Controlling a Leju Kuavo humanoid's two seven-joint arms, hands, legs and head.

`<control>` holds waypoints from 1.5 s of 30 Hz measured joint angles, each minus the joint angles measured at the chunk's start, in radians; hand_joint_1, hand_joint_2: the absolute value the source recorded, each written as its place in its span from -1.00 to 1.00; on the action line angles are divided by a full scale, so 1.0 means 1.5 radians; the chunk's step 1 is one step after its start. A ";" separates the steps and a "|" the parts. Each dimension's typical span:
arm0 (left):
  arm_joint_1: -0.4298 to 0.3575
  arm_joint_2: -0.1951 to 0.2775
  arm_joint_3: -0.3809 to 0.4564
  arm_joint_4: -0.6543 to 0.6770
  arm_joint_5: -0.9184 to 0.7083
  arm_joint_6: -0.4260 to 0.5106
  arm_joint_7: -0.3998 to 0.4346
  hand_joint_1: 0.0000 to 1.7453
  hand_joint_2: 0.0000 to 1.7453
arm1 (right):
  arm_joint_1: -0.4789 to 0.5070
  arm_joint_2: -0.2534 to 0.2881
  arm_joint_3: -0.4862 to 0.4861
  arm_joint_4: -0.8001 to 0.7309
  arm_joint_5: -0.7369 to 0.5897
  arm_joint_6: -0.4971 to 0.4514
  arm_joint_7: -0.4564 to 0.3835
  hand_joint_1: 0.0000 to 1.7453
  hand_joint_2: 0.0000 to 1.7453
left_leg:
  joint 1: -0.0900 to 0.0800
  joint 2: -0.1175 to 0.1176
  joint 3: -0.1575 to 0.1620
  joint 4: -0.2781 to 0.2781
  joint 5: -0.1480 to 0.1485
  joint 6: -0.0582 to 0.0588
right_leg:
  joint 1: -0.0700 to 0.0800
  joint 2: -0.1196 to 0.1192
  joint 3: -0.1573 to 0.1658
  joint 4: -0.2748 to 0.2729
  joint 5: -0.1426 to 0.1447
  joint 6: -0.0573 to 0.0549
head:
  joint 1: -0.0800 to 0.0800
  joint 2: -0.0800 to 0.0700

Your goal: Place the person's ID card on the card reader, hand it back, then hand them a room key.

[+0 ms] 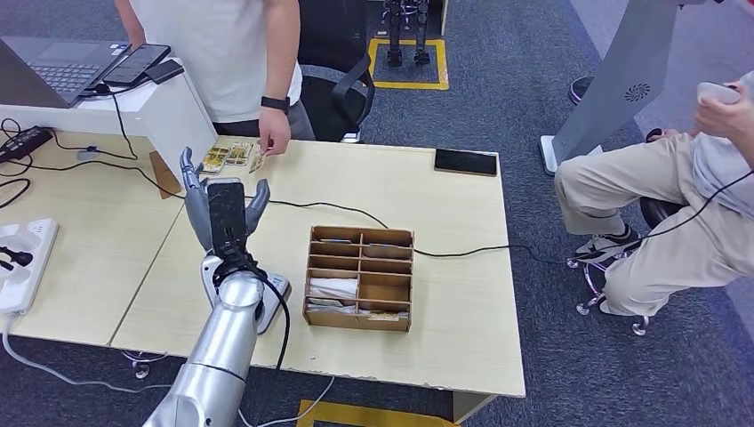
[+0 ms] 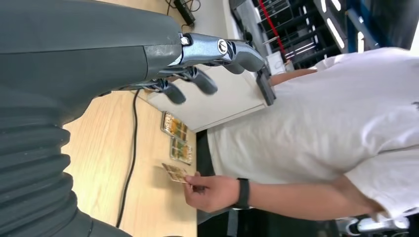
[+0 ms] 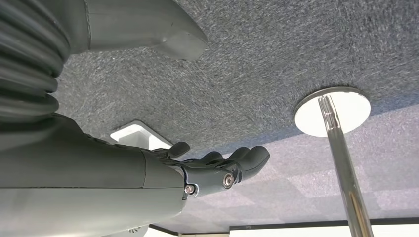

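Your left robot hand [image 1: 224, 213] is reaching out empty, fingers spread, to receive the ID card [image 1: 259, 162] the person's hand [image 1: 274, 140] is offering at 1 o'clock, over the worktop [image 1: 445, 222]; your right robot hand [image 3: 217, 165] is hanging empty, fingers loosely extended.

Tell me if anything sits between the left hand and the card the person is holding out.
Nothing visible does. The left hand is raised with fingers apart, and nothing stands between it and the ID card pinched in the person's hand.
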 joint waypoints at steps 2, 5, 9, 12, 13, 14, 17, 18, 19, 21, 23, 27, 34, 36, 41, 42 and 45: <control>0.024 -0.010 -0.005 -0.029 -0.012 0.001 -0.025 -1.00 -1.00 | 0.001 0.002 0.000 -0.004 -0.012 0.000 0.005 -1.00 1.00 | 0.000 0.000 0.000 0.000 0.000 0.000 | 0.000 0.000 0.000 0.000 0.000 0.000 | 0.000 0.000; 0.070 -0.033 -0.007 -0.086 -0.032 0.002 -0.074 -1.00 0.50 | 0.002 0.007 0.000 -0.013 -0.023 0.000 0.009 -1.00 1.00 | 0.000 0.000 -0.001 0.000 0.000 0.000 | 0.000 0.000 -0.001 0.000 0.000 0.000 | 0.000 0.000; 0.112 -0.034 -0.016 -0.158 -0.029 0.004 -0.112 -1.00 1.00 | 0.003 0.012 0.000 -0.022 -0.032 0.000 0.011 -1.00 1.00 | 0.000 0.001 -0.002 0.000 0.000 0.000 | 0.000 0.000 -0.002 0.000 0.000 0.000 | 0.000 0.000; 0.153 -0.024 -0.045 -0.211 -0.013 0.004 -0.113 -1.00 1.00 | 0.004 0.014 0.000 -0.028 -0.039 0.000 0.015 -1.00 1.00 | 0.000 0.001 -0.002 0.000 0.000 0.000 | 0.000 0.000 -0.002 0.000 0.000 0.000 | 0.000 0.000; 0.169 -0.020 -0.059 -0.230 -0.008 0.004 -0.112 -1.00 1.00 | 0.004 0.014 0.000 -0.029 -0.042 0.000 0.015 -1.00 1.00 | 0.000 0.001 -0.002 0.000 0.000 0.000 | 0.000 0.000 -0.002 0.000 0.000 0.000 | 0.000 0.000; 0.185 -0.015 -0.074 -0.247 -0.003 0.003 -0.111 -1.00 1.00 | 0.005 0.014 0.000 -0.030 -0.046 0.000 0.016 -1.00 1.00 | 0.000 0.001 -0.002 0.000 0.000 0.000 | 0.000 0.000 -0.002 0.000 0.000 0.000 | 0.000 0.000; 0.236 0.002 -0.123 -0.300 0.022 -0.009 -0.102 -1.00 1.00 | 0.006 0.014 0.000 -0.032 -0.056 0.000 0.015 -1.00 1.00 | 0.000 0.001 -0.002 0.000 0.000 0.000 | 0.000 0.000 -0.002 0.000 0.000 0.000 | 0.000 0.000; 0.251 0.009 -0.139 -0.316 0.032 -0.016 -0.099 -1.00 1.00 | 0.007 0.014 0.000 -0.032 -0.058 0.000 0.014 -1.00 1.00 | 0.000 0.001 -0.002 0.000 -0.001 0.000 | 0.000 0.000 -0.002 0.000 0.000 0.000 | 0.000 0.000; 0.264 0.017 -0.156 -0.331 0.040 -0.022 -0.099 -1.00 1.00 | 0.007 0.014 0.000 -0.032 -0.059 0.000 0.012 -1.00 1.00 | 0.000 0.001 -0.003 0.000 -0.001 0.000 | 0.000 0.000 -0.003 0.000 0.000 0.000 | 0.000 0.000; 0.285 0.035 -0.188 -0.356 0.054 -0.035 -0.102 -1.00 1.00 | 0.007 0.015 0.000 -0.033 -0.063 0.000 0.007 -1.00 1.00 | 0.000 0.001 -0.003 0.000 -0.001 0.000 | 0.000 0.000 -0.003 0.000 0.000 0.000 | 0.000 0.000; 0.301 0.055 -0.218 -0.376 0.061 -0.050 -0.109 -1.00 1.00 | 0.007 0.015 0.000 -0.033 -0.066 0.000 0.002 -1.00 1.00 | 0.000 0.001 -0.003 0.000 -0.001 0.000 | 0.000 0.000 -0.003 0.000 0.000 0.000 | 0.000 0.000; 0.321 0.097 -0.272 -0.399 0.058 -0.102 -0.123 -1.00 1.00 | 0.007 0.014 0.000 -0.032 -0.066 0.000 -0.010 -1.00 1.00 | 0.000 0.001 -0.002 0.000 0.000 0.000 | 0.000 0.000 -0.003 0.000 0.000 0.000 | 0.000 0.000; 0.326 0.159 -0.326 -0.404 -0.010 -0.176 -0.125 -1.00 1.00 | 0.007 0.011 0.000 -0.025 -0.065 0.000 -0.021 -1.00 1.00 | 0.000 0.001 -0.002 0.000 0.000 0.000 | 0.000 0.000 -0.003 0.000 0.000 0.000 | 0.000 0.000; 0.326 0.159 -0.326 -0.404 -0.010 -0.176 -0.125 -1.00 1.00 | 0.007 0.011 0.000 -0.025 -0.065 0.000 -0.021 -1.00 1.00 | 0.000 0.001 -0.002 0.000 0.000 0.000 | 0.000 0.000 -0.003 0.000 0.000 0.000 | 0.000 0.000; 0.326 0.160 -0.328 -0.404 -0.013 -0.179 -0.125 -1.00 1.00 | 0.007 0.011 0.000 -0.024 -0.065 0.000 -0.022 -1.00 1.00 | 0.000 0.001 -0.002 0.000 0.000 0.000 | 0.000 0.000 -0.003 0.000 0.000 0.000 | 0.000 0.000; 0.326 0.163 -0.330 -0.404 -0.016 -0.181 -0.125 -1.00 1.00 | 0.007 0.011 0.000 -0.024 -0.065 0.000 -0.022 -1.00 1.00 | 0.000 0.001 -0.002 0.000 0.000 0.000 | 0.000 0.000 -0.003 0.000 0.000 0.000 | 0.000 0.000; 0.325 0.177 -0.343 -0.404 -0.035 -0.198 -0.125 -1.00 1.00 | 0.007 0.009 0.000 -0.021 -0.065 0.000 -0.025 -1.00 1.00 | 0.000 0.001 -0.002 0.000 0.000 0.000 | 0.000 0.000 -0.003 0.000 0.000 0.000 | 0.000 0.000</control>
